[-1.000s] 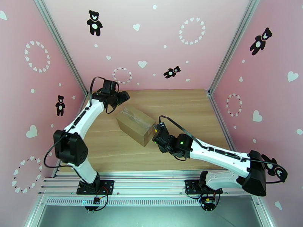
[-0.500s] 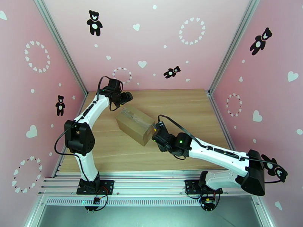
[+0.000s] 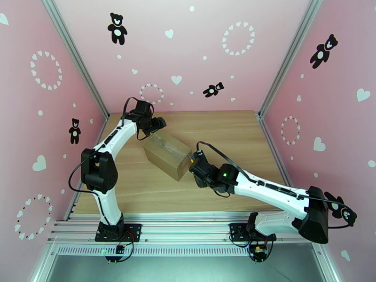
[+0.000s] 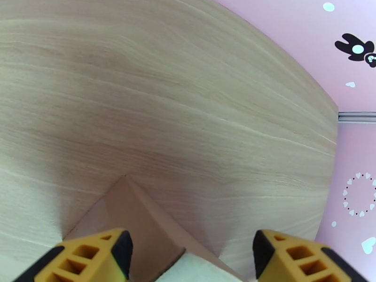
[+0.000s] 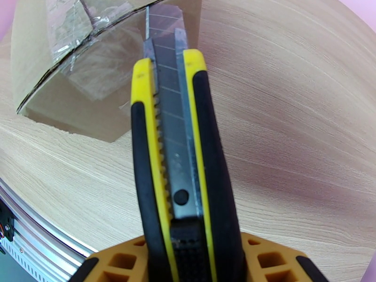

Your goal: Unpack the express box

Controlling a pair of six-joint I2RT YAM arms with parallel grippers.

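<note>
The express box (image 3: 167,155), a brown carton with shiny clear tape, lies at an angle on the wooden table (image 3: 230,132). My left gripper (image 3: 158,124) hangs open over the box's far left corner. In the left wrist view that corner (image 4: 136,222) shows between the yellow fingertips (image 4: 96,259) without touching them. My right gripper (image 3: 193,165) is at the box's right end, shut on a yellow and black utility knife (image 5: 174,160). The knife's blade tip (image 5: 148,24) reaches the taped edge of the box (image 5: 70,57).
Pink walls with bear and heart stickers (image 3: 117,28) close in the table on three sides. An aluminium rail (image 3: 188,226) runs along the near edge by the arm bases. Bare wood lies behind and to the right of the box.
The left arm has swung in toward the box, bringing its gripper over the far left corner. The right arm and knife have held their place at the box's end.
</note>
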